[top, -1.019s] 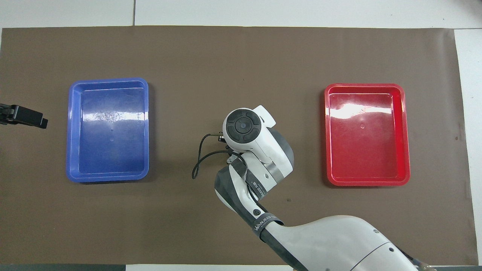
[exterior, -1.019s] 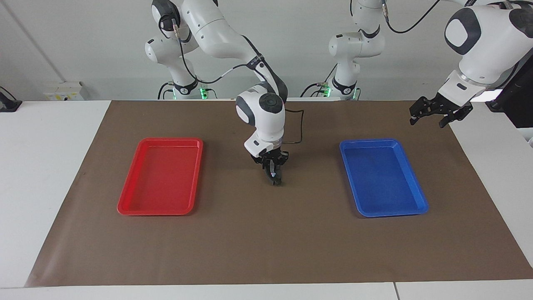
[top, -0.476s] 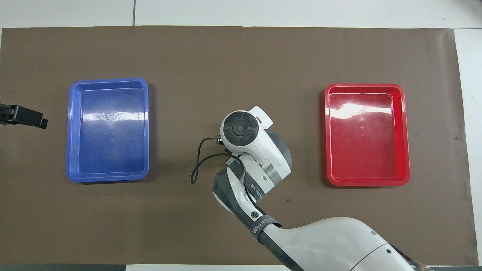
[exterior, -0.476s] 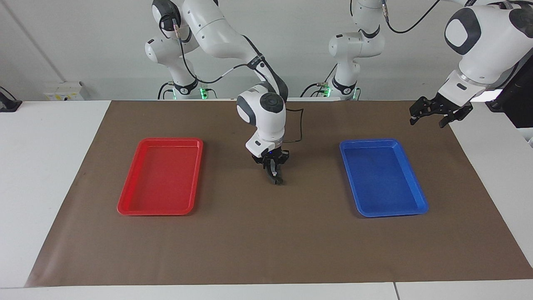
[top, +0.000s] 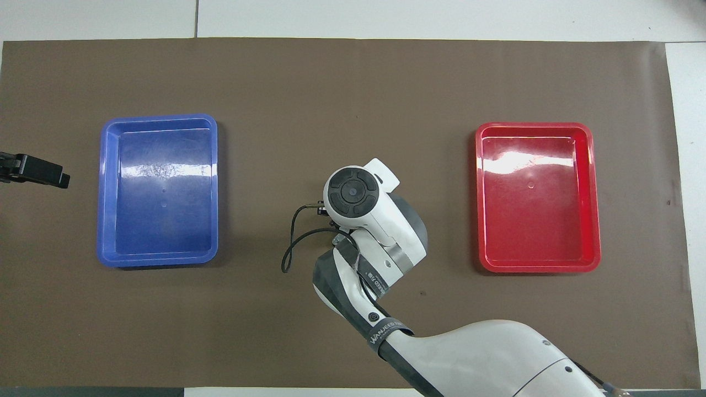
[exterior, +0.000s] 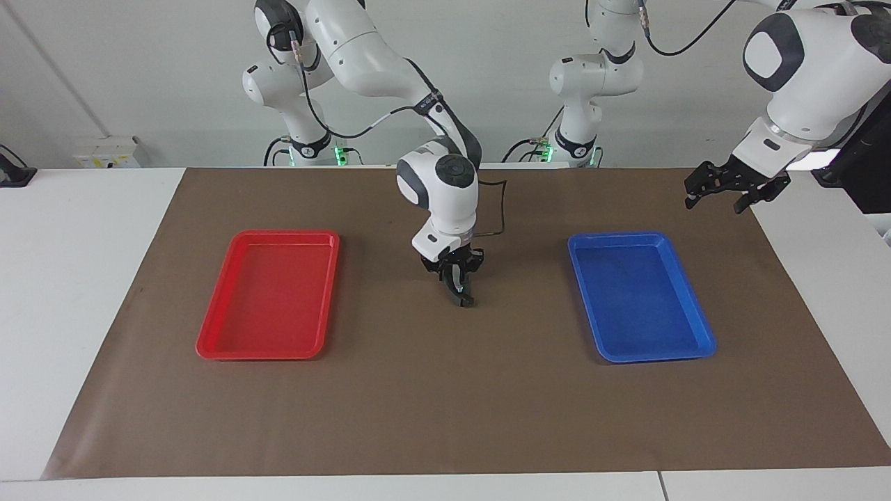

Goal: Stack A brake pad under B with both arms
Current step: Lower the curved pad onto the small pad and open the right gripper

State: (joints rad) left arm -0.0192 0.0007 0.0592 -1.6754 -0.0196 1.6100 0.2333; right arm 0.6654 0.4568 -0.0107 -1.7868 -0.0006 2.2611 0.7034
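Observation:
My right gripper (exterior: 459,291) points straight down over the middle of the brown mat (exterior: 445,390), between the two trays. A small dark piece (exterior: 464,302) shows at its tip, close to the mat; I cannot tell whether it is the A brake pad or B. In the overhead view the right arm's wrist (top: 353,193) covers that spot, so neither pad shows there. My left gripper (exterior: 724,191) is open and empty, raised over the mat's edge at the left arm's end, and waits; its tip shows in the overhead view (top: 36,171).
A red tray (exterior: 209,344) lies toward the right arm's end and a blue tray (exterior: 703,341) toward the left arm's end; both hold nothing. A black cable (top: 289,248) loops from the right wrist.
The right wrist has barely moved. The left arm has not moved.

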